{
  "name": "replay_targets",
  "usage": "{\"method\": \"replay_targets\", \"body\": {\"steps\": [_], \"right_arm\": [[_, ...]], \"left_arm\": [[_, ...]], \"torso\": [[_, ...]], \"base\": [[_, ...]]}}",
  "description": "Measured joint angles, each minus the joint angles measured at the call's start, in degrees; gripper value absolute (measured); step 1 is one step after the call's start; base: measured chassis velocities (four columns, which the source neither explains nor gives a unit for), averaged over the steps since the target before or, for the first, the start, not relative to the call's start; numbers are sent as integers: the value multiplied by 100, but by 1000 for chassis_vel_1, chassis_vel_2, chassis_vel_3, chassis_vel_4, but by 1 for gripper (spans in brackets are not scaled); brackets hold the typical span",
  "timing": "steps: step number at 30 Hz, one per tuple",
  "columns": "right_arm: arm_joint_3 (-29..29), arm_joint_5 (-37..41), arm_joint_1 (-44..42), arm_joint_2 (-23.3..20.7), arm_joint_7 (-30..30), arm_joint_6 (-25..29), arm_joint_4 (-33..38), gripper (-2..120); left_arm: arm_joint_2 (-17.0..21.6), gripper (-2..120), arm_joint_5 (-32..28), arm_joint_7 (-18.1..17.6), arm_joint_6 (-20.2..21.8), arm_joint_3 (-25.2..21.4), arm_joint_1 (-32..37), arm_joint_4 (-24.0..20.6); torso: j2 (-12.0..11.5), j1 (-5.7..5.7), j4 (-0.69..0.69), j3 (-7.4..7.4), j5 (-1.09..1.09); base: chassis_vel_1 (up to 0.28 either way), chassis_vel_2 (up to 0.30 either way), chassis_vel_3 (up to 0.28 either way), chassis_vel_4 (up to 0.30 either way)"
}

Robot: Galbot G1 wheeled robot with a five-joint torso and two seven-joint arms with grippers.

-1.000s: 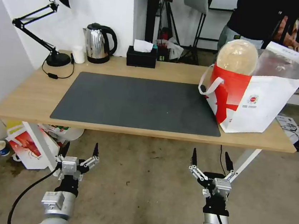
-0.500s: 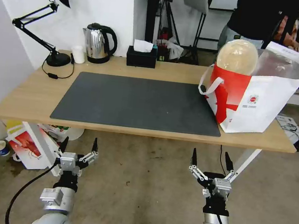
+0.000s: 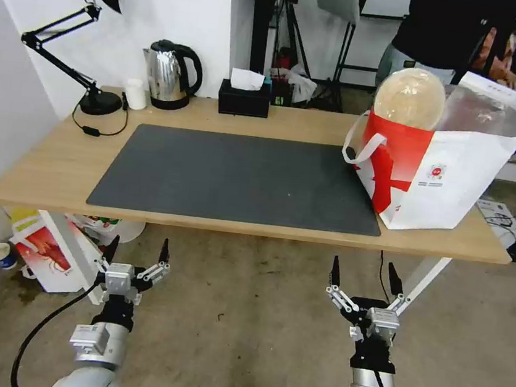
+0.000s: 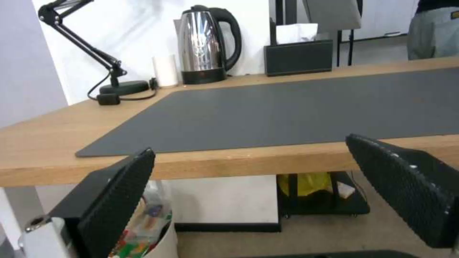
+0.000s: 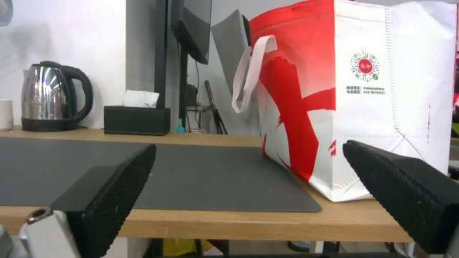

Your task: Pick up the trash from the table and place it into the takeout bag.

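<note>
Head view: table (image 3: 42, 175) ahead, mat (image 3: 235, 178) spread over its middle. Bag (image 3: 458, 185) upright at the right end, one corner on the mat's edge, mouth open, silver lining showing. Beige bowl (image 3: 410, 98) propped on edge inside, rising above the red panel, lid side toward the camera. Other trash, if in the bag, hidden by its walls. Loop handle (image 3: 363, 146) hanging on the bag's left side.

Along the far edge, left to right: lamp (image 3: 95, 44), small white cup (image 3: 136, 94), kettle (image 3: 169, 74), tissue box (image 3: 244, 97).

Left gripper (image 3: 137, 253) low, before the near table edge, above the floor, fingers apart, holding nothing. Right gripper (image 3: 364, 274) likewise low before the edge, near a white table leg, fingers apart, holding nothing.

Left wrist view: fingertips (image 4: 119, 193) spread wide, table edge and mat between them, kettle and tissue box beyond.

Right wrist view: fingertips (image 5: 401, 190) spread wide, bag close ahead on the table, red panel and small logo (image 5: 365, 66) facing the camera.

Under the table's left end, a crayfish-print package (image 3: 46, 250) on the floor.
</note>
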Motion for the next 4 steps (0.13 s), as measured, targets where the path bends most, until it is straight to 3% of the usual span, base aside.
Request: {"method": "replay_targets", "body": {"steps": [4], "right_arm": [[0, 0, 0, 0, 0, 0, 0, 100]], "left_arm": [[0, 100, 2, -2, 1, 0, 1, 0]], "torso": [[0, 0, 0, 0, 0]], "base": [[0, 0, 0, 0]]}}
